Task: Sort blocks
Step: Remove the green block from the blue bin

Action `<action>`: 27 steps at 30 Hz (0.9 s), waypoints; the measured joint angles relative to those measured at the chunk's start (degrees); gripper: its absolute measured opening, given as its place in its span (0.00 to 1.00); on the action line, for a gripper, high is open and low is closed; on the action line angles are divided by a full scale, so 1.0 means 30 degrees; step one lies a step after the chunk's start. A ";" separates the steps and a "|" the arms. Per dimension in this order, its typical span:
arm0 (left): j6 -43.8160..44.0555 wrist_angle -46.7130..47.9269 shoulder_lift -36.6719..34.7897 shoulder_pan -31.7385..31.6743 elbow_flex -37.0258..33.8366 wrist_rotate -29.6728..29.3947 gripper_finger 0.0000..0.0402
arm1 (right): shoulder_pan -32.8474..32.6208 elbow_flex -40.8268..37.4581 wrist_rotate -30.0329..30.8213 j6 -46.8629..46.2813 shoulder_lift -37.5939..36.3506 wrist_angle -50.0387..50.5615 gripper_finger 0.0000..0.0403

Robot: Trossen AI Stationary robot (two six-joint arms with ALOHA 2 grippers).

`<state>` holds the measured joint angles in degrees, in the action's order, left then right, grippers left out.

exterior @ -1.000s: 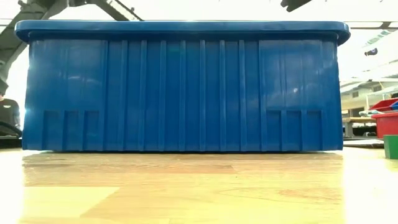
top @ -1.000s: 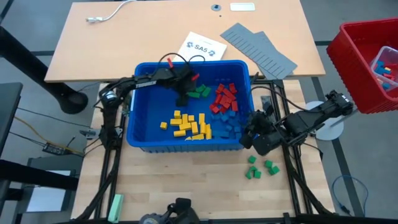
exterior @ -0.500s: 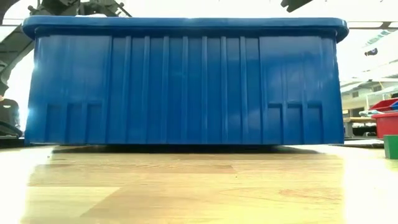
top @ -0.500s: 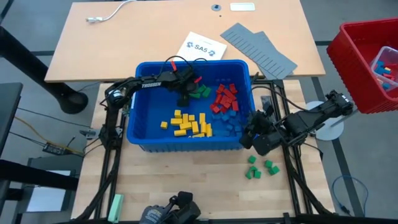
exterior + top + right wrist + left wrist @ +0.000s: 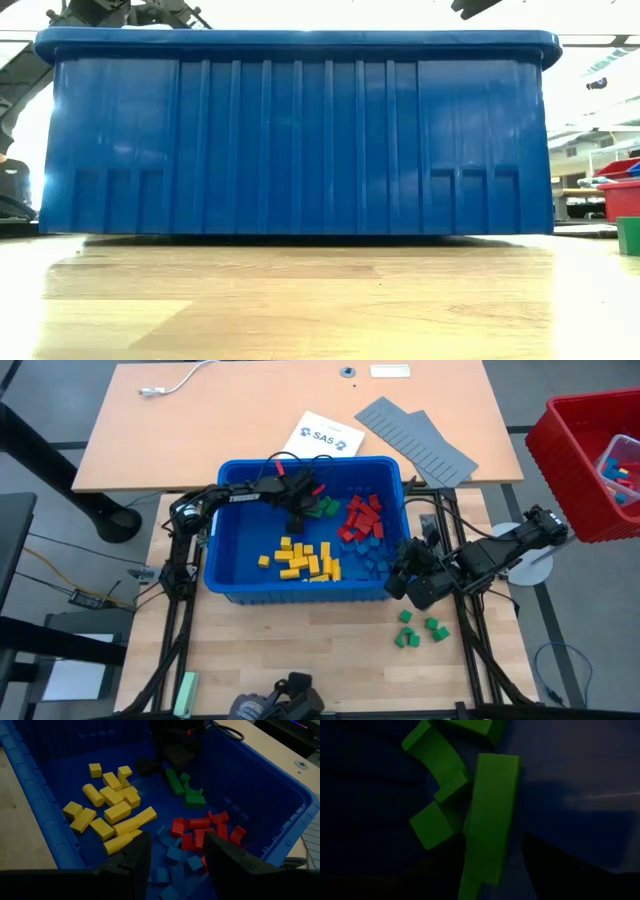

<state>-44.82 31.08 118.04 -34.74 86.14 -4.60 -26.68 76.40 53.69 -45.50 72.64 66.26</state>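
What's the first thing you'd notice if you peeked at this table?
A big blue bin in the middle of the table, with blocks inside bunched by colour: yellow blocks at the front, red blocks to the right, green blocks at the back. The left gripper reaches down into the bin by the green ones, jaws open. Outside, about six loose green blocks lie on the table near the right gripper.

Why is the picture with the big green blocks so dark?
Left wrist view: the camera sits low inside the bin, close over the green blocks, so little light reaches it. Right wrist view: the bin floor is shadowed too. High view: evenly lit. Low view: bright glare behind the bin.
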 joint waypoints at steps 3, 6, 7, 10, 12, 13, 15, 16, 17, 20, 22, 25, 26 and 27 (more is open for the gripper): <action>-0.0123 -0.0302 -0.0007 0.0007 -0.0397 -0.0073 0.51 | 0.0000 -0.0007 0.0000 0.0000 -0.0006 -0.0033 0.41; -0.0203 -0.0392 0.0007 0.0015 -0.0755 -0.0185 0.51 | 0.0000 -0.0007 0.0000 0.0000 0.0001 -0.0080 0.41; -0.0203 -0.0400 -0.0007 0.0015 -0.0837 -0.0160 0.51 | 0.0000 -0.0007 0.0000 0.0000 -0.0006 -0.0080 0.40; -0.0156 -0.0363 -0.0022 0.0015 -0.0892 -0.0073 0.49 | 0.0000 -0.0007 0.0000 0.0003 -0.0005 -0.0080 0.40; -0.0068 -0.0526 -0.0022 0.0007 -0.0913 -0.0066 0.47 | 0.0000 -0.0007 0.0000 0.0000 -0.0003 -0.0080 0.40; -0.0010 -0.0684 -0.0019 0.0007 -0.0927 -0.0073 0.45 | 0.0000 -0.0007 0.0000 0.0000 -0.0004 -0.0086 0.40; 0.0154 -0.1048 -0.0011 0.0007 -0.0950 -0.0073 0.41 | 0.0000 -0.0007 0.0000 0.0004 -0.0006 -0.0113 0.40; 0.0194 -0.1090 -0.0007 0.0007 -0.0958 -0.0054 0.38 | 0.0000 -0.0007 0.0001 0.0000 -0.0006 -0.0131 0.40; 0.0196 -0.1009 -0.0007 0.0007 -0.0956 0.0072 0.36 | 0.0000 -0.0007 0.0000 0.0003 -0.0006 -0.0131 0.40; 0.0075 -0.0113 -0.0029 0.0043 -0.0888 0.0762 0.29 | 0.0000 -0.0007 0.0000 0.0000 -0.0005 -0.0138 0.40; 0.0158 0.0643 -0.0044 0.0152 -0.0887 0.0956 0.25 | 0.0000 -0.0007 -0.0003 0.0002 -0.0006 -0.0151 0.40; 0.0644 0.1892 0.0039 0.0335 -0.0599 0.1029 0.22 | -0.0001 -0.0015 -0.0007 0.0007 0.0002 -0.0160 0.40; 0.0885 0.2254 0.0092 0.0396 -0.0355 0.0995 0.21 | 0.0000 -0.0015 -0.0021 0.0007 0.0002 -0.0160 0.40; 0.1054 0.2580 0.0138 0.0452 -0.0095 0.0918 0.21 | 0.0000 -0.0015 -0.0015 0.0007 0.0002 -0.0175 0.40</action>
<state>-41.66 38.82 118.45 -33.39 85.85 -1.85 -26.68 76.36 53.65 -45.47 72.64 65.73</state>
